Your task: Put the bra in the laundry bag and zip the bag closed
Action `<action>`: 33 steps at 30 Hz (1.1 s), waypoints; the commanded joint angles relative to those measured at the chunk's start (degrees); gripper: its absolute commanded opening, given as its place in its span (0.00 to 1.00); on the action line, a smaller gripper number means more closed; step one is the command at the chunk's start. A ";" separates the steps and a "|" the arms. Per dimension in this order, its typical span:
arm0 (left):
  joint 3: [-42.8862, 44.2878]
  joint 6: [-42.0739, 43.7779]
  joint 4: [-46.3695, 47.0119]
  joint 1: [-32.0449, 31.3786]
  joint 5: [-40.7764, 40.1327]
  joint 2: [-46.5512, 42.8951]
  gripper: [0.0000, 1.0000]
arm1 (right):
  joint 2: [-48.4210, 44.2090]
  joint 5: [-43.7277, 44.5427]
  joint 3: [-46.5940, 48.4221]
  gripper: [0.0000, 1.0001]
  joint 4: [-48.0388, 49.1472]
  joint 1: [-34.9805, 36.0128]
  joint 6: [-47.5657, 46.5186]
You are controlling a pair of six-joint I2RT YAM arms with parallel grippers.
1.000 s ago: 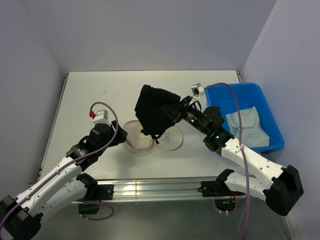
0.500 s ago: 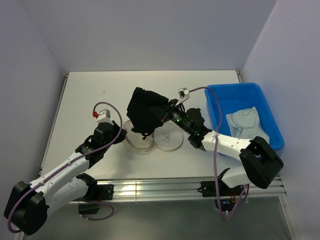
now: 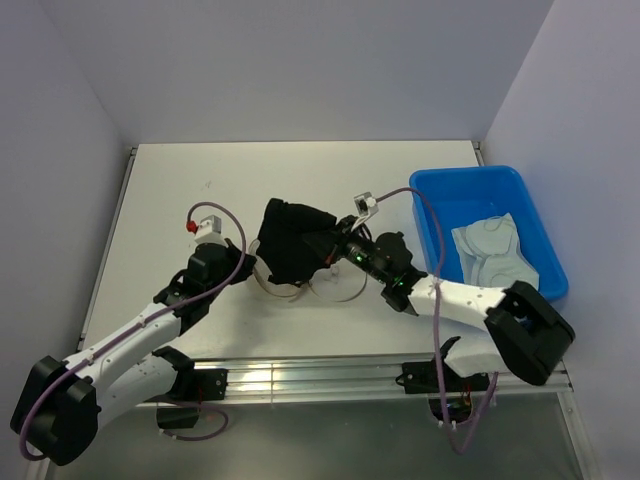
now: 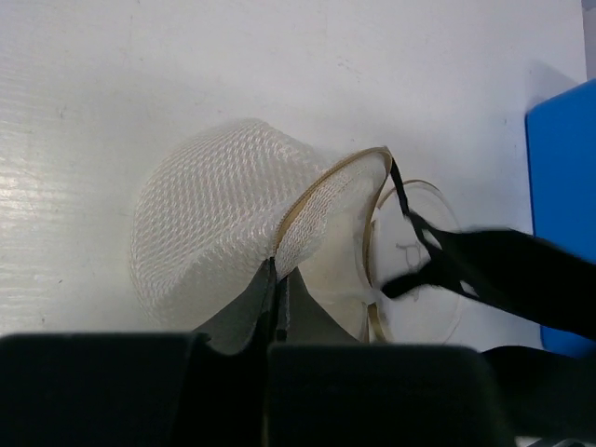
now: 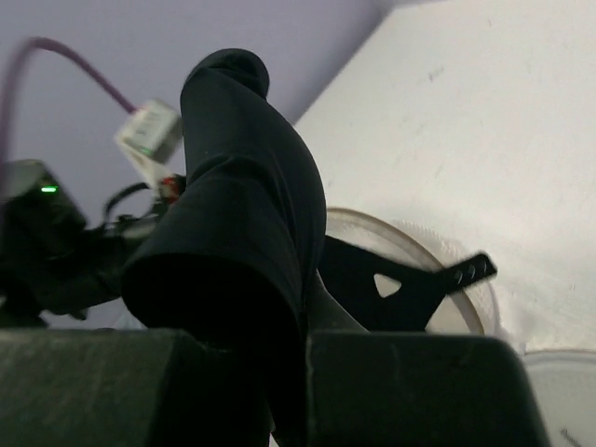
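Note:
The laundry bag (image 4: 205,223), a cream mesh pouch, lies on the white table with its zip-rimmed mouth tipped up. My left gripper (image 4: 277,272) is shut on that rim. The bag's round lid (image 4: 419,279) lies flat beside the mouth. My right gripper (image 5: 307,312) is shut on the black bra (image 5: 251,186), holding it bunched just above the bag's mouth. A strap with a hook end (image 5: 419,284) dangles over the opening. In the top view the bra (image 3: 290,238) covers the far part of the bag (image 3: 272,288), between my left gripper (image 3: 250,268) and right gripper (image 3: 325,248).
A blue plastic bin (image 3: 440,195) stands at the right side of the table with a pale garment (image 3: 495,250) inside. Purple-grey walls close the table in at the back and on both sides. The metal rail with the arm bases runs along the near edge.
My left gripper has closed on the bag's rim. The right arm has carried the bra left and down, over the bag.

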 commanded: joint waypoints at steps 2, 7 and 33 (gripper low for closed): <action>-0.19 -0.17 3.12 0.35 1.23 -0.89 0.00 | -10.79 -2.40 1.84 0.00 -0.98 1.29 -5.88; -0.28 -0.43 3.65 0.35 2.72 -0.62 0.00 | -12.05 -1.45 1.66 0.00 -2.74 1.64 -6.85; 4.99 0.80 0.23 0.35 5.36 -2.38 0.00 | 10.38 8.66 9.22 0.00 -16.10 6.57 -17.40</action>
